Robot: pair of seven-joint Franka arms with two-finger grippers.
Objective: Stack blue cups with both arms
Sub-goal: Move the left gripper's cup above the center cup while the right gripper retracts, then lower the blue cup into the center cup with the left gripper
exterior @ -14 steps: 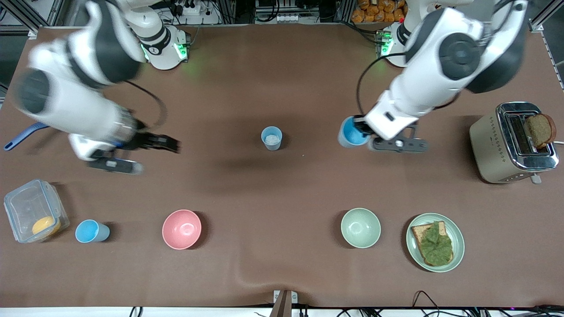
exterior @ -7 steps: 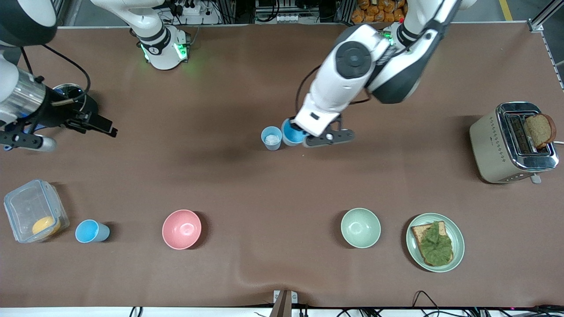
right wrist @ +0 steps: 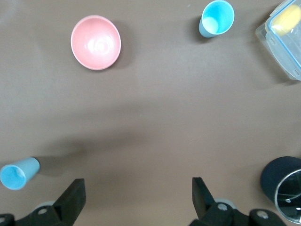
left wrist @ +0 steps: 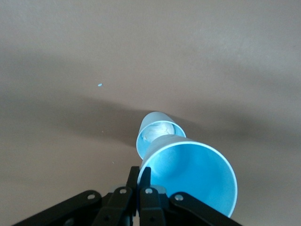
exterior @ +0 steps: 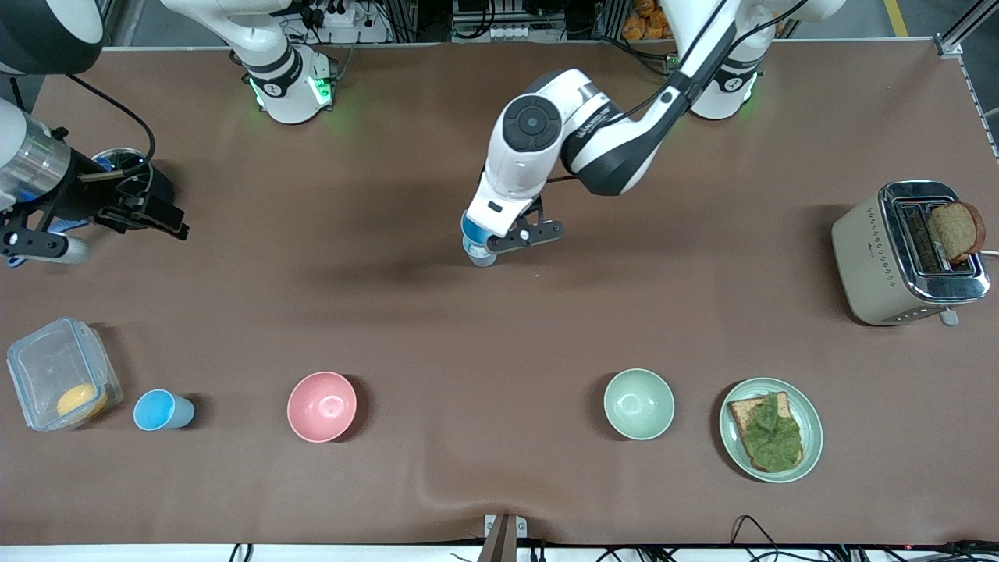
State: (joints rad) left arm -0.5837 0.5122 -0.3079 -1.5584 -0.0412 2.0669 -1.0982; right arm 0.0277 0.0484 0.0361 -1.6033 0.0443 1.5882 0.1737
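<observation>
A blue cup is held by its rim in the closed left gripper and is positioned directly over a second blue cup, which stands upright at the middle of the brown desk. In the left wrist view, something pale is seen inside the standing cup, and the held cup is seen just above it; whether the two cups touch cannot be told.

The right gripper is held with its fingers spread wide, empty, above the right arm's end of the desk, just beside a dark round object with a glass lid.

A third blue cup is found upright near the front edge, between a clear plastic container holding something yellow and a pink bowl. Toward the left arm's end, a pale green bowl and a green plate carrying leaf-topped bread are set side by side. A toaster with a slice of dark bread in its slot is placed farther from the camera than the plate.
</observation>
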